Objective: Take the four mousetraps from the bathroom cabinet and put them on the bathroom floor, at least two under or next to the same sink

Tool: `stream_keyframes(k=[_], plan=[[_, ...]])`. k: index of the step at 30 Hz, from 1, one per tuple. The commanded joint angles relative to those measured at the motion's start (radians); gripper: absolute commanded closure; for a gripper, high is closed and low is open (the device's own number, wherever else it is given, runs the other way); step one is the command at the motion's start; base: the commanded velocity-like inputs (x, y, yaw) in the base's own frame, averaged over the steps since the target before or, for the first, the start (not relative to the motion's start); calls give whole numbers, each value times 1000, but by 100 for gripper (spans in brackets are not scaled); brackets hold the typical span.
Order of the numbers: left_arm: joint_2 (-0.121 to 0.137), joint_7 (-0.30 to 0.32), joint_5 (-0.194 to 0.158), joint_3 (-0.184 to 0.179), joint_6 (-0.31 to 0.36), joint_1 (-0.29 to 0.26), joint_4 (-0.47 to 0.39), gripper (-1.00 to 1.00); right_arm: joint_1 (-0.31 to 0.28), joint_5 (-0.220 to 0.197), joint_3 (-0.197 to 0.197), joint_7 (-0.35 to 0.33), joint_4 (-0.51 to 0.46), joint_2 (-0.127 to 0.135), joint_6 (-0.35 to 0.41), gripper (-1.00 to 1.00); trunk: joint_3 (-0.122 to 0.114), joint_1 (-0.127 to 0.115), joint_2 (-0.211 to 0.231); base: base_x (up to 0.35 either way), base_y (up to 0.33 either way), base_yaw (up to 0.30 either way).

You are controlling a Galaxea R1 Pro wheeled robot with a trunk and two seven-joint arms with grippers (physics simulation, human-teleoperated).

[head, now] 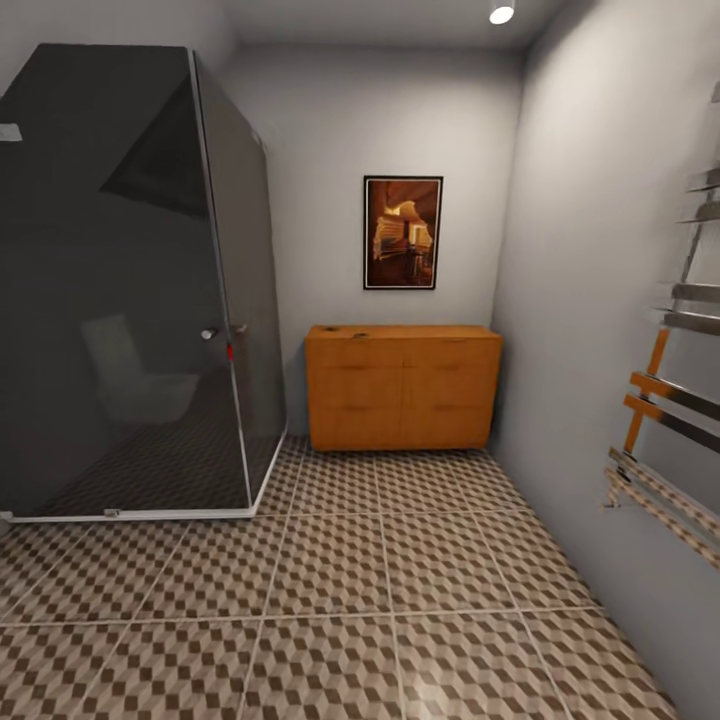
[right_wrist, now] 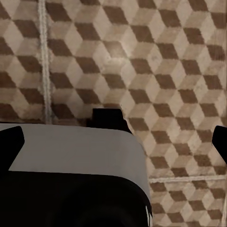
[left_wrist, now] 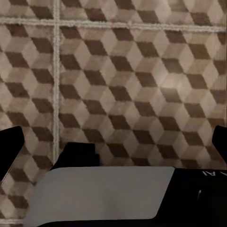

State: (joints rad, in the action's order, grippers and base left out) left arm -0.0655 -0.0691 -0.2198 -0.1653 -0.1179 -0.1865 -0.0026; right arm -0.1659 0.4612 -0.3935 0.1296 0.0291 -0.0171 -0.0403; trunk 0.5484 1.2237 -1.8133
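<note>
Robot faces the cabinet [head: 403, 388] across the bathroom floor [head: 400, 600], approach pending; both pincers look wide and empty; next, drive closer.

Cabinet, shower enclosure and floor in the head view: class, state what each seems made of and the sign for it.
The cabinet: apparently wood, orange-brown with a smooth satin face. The shower enclosure: dark tinted glass, glossy, since it mirrors the room, with pale metal-looking edging. The bathroom floor: likely ceramic tile, with pale grout lines and a printed cube pattern.
</note>
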Motion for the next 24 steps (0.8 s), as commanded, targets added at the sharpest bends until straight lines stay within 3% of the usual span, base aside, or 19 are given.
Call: stream_keyframes(k=[1,24], plan=[[0,-3,-9,-9,-3,-1,1,-100,-1,10,-8,5,3,0,-4,-100,1,0,0,323,0,0],[0,-3,-9,-8,-3,-1,1,-100,-1,10,-9,5,3,0,-7,-100,1,0,0,323,0,0]])
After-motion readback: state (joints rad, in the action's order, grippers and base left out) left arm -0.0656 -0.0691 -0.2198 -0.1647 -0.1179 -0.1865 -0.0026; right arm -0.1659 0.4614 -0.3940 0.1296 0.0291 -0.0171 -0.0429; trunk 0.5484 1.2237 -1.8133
